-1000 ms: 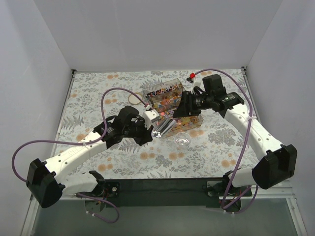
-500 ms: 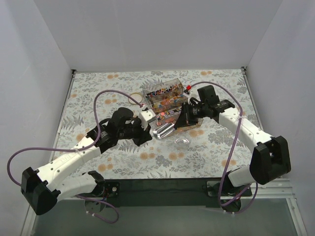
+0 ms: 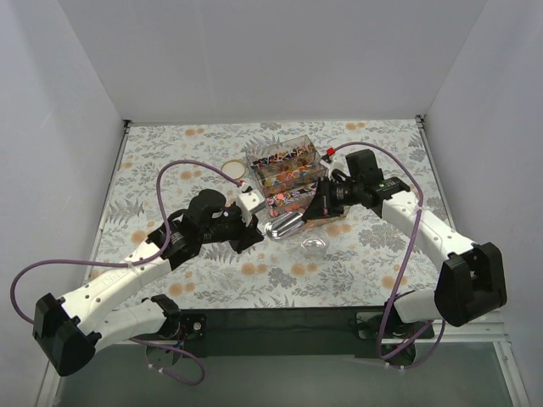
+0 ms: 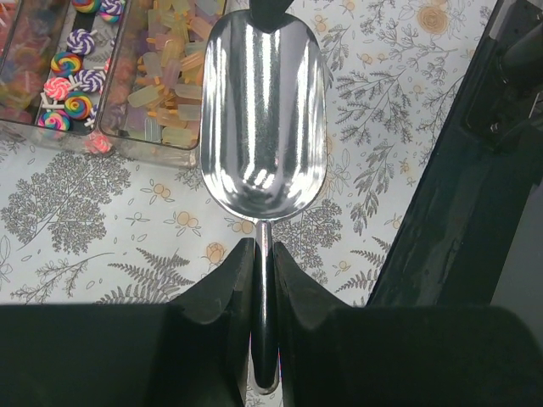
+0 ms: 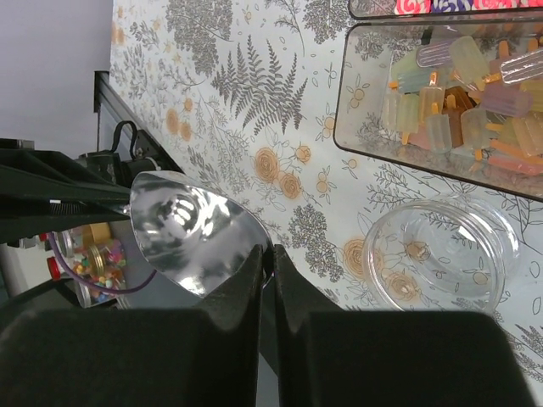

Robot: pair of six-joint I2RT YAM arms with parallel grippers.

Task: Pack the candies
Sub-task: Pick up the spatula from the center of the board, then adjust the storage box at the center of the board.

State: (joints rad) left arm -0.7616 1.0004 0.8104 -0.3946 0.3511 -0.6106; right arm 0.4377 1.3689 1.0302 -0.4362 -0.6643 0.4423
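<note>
The candies (image 3: 287, 175) lie in the clear compartment box (image 3: 254, 158) at mid-table. In the left wrist view they show as swirled lollipops (image 4: 72, 76) and pale popsicle shapes (image 4: 165, 89); one pink candy (image 4: 99, 144) lies on the cloth by the box. My left gripper (image 3: 249, 227) (image 4: 263, 248) is shut on the handle of an empty metal scoop (image 3: 284, 225) (image 4: 263, 110). My right gripper (image 3: 317, 209) (image 5: 271, 254) is shut on the scoop's front rim (image 5: 191, 229). The popsicle candies (image 5: 458, 93) also show in the right wrist view.
A small round clear jar (image 3: 313, 246) (image 5: 441, 254) stands open on the flowered cloth just near of the scoop. Its gold lid (image 3: 233, 168) lies left of the box. Purple cables loop over both arms. White walls close the table at left, back and right.
My right wrist has come down and toward the near side. The scoop has shifted slightly nearer and my right gripper has closed on it. My left gripper has barely moved.
</note>
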